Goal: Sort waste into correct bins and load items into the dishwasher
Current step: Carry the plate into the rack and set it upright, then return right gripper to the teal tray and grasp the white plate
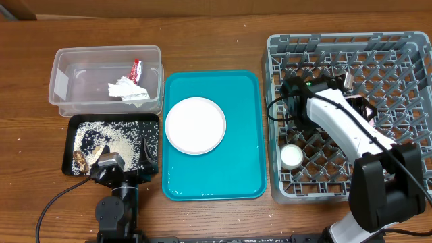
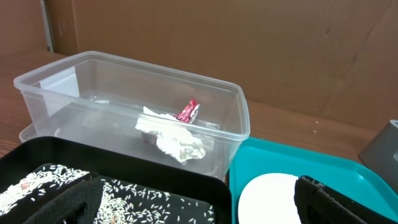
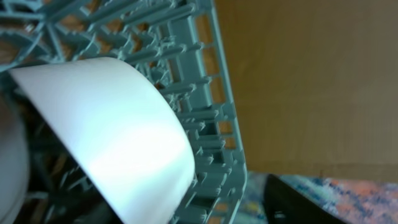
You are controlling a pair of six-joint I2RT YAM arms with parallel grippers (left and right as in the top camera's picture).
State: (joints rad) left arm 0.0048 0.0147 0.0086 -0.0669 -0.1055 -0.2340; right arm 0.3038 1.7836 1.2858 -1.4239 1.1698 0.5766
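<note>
The clear tub (image 1: 64,81) holds the crumpled white tissue (image 1: 128,91) and the red wrapper (image 1: 136,68); both also show in the left wrist view, tissue (image 2: 177,140) and wrapper (image 2: 188,111). The black tray (image 1: 152,121) holds rice grains (image 1: 101,135) and brown scraps (image 1: 86,158). My left gripper (image 1: 125,163) is open and empty over the tray's near edge. The white plate (image 1: 196,125) lies on the teal tray. My right gripper (image 1: 351,88) is inside the grey rack (image 1: 337,39), open, with a pale bowl (image 3: 118,124) close beside it. A white cup (image 1: 291,156) stands in the rack. No chopsticks show.
The teal tray (image 1: 243,169) lies between the black tray and the rack. The rack's wall (image 3: 217,124) and upright pegs surround my right gripper. Bare wooden table runs along the front and the far left.
</note>
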